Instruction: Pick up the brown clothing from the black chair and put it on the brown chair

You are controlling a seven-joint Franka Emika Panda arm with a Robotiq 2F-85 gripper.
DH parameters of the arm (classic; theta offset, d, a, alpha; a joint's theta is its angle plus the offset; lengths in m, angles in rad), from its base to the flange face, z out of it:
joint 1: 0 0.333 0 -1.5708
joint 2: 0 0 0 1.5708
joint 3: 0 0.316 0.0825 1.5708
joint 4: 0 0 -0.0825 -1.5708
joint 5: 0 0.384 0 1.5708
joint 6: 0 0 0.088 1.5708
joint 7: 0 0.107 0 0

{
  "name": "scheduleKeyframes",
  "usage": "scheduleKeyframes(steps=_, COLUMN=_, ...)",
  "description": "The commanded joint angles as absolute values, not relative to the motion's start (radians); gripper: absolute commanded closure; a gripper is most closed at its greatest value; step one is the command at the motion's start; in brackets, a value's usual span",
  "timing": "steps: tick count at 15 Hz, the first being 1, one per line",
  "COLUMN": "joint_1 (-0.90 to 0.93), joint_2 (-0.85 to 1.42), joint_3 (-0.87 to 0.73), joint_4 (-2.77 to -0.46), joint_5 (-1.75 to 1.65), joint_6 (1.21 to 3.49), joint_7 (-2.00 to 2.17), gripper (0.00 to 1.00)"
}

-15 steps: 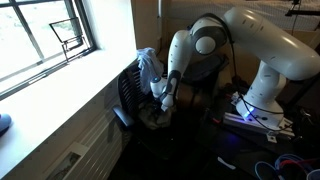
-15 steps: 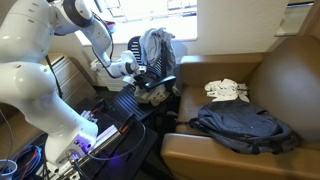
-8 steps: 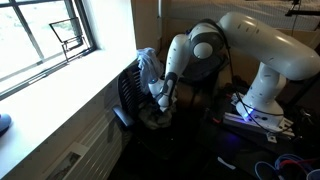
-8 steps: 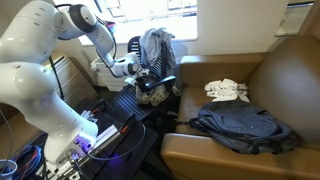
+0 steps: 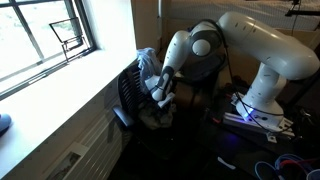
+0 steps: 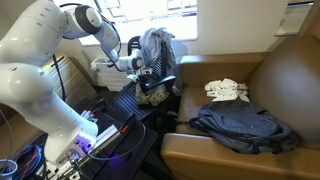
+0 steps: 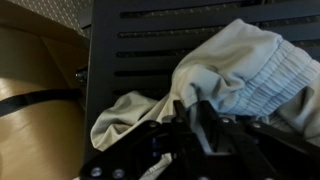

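We are looking at one white robot arm (image 5: 268, 45) with one gripper (image 6: 146, 78), reaching in at one of two chairs. The black chair (image 6: 134, 47) is standing beside the brown chair (image 6: 288, 72), just apart from it, and in an exterior view it is sitting close under one window (image 5: 45, 35).

We are counting one piece of pale grey clothing (image 6: 158, 45) and one piece of brown clothing. The grey one is hanging over the ribbed back of the black chair (image 5: 127, 92), with its pale folds (image 5: 148, 65) spilling down toward the seat. Neither piece is lying on the brown chair.

The gripper (image 5: 160, 96) is pressing in at the brown clothing on the black chair's seat. In the wrist view the brown clothing (image 7: 240, 72) is bunching in front of the dark slats of the black chair (image 7: 130, 40), and the gripper (image 7: 197, 114) is nosing into it. Its two fingers (image 7: 208, 122) are standing close together with fabric on either side. We cannot tell whether a fold is being pinched between them.

On the brown chair's seat we are counting two other things. One dark blue-grey bag (image 6: 245, 128) is lying crumpled toward the front. One small white item (image 6: 227, 90) is resting behind it, near the back cushion.
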State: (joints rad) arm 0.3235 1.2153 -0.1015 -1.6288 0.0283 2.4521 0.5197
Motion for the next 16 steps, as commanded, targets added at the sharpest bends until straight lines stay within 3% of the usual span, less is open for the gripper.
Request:
scheduleKeyframes(steps=1, joint_1=0.240, joint_2=1.230, joint_3=-0.040, joint_4=-1.554, joint_5=0.054, joint_6=2.320, joint_7=0.426, gripper=1.00)
scheduleKeyframes(steps=4, joint_1=0.189, joint_2=1.171, joint_3=-0.003, joint_4=-1.549, joint_5=0.044, joint_6=2.209, joint_7=0.326, gripper=0.99)
scheduleKeyframes(steps=16, joint_1=0.206, joint_2=0.551, joint_3=0.054, joint_4=-1.914, joint_5=-0.160, joint_6=1.972, joint_7=0.002, gripper=0.99)
